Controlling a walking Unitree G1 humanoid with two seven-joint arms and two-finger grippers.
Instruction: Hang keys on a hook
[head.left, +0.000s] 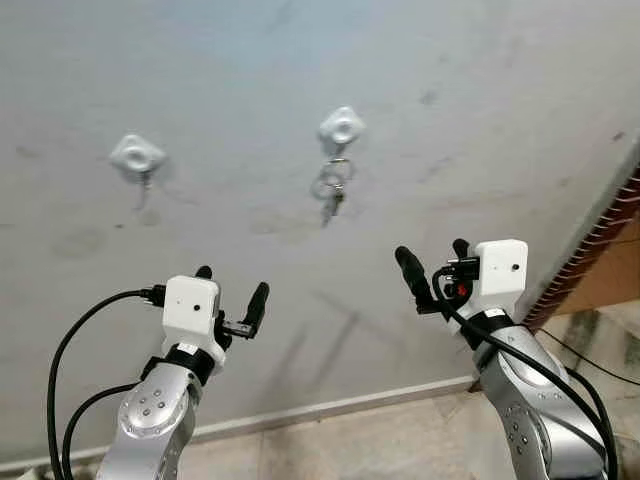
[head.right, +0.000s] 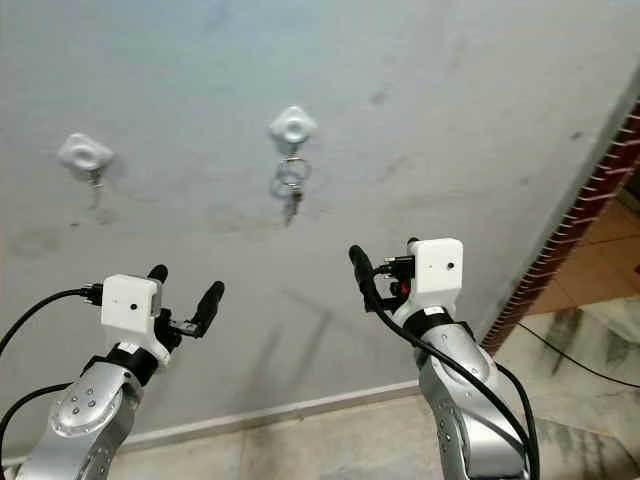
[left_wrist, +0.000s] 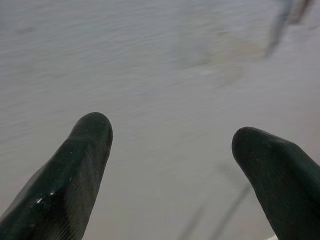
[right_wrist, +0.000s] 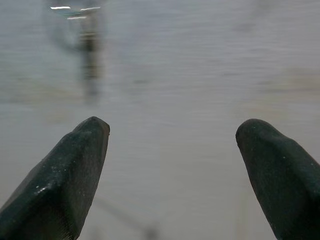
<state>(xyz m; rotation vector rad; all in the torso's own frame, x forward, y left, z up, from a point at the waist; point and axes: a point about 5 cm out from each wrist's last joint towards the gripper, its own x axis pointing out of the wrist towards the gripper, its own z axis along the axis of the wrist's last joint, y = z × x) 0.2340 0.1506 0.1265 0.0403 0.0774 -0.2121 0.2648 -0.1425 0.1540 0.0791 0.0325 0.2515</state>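
Note:
A bunch of keys (head.left: 333, 190) on metal rings hangs from a white hook (head.left: 342, 126) on the grey wall. A second white hook (head.left: 136, 154) sits further left with nothing on it. My right gripper (head.left: 432, 268) is held up below and to the right of the keys, open and empty. My left gripper (head.left: 231, 294) is raised below the two hooks, also open with nothing between its fingers. In the right wrist view the keys (right_wrist: 85, 40) appear blurred beyond the fingertips (right_wrist: 85, 150).
The grey wall (head.left: 480, 120) spans the view, with a white skirting (head.left: 330, 408) along a tiled floor (head.left: 400, 440). A brick edge (head.left: 600, 240) and an opening lie to the right. Black cables trail from both wrists.

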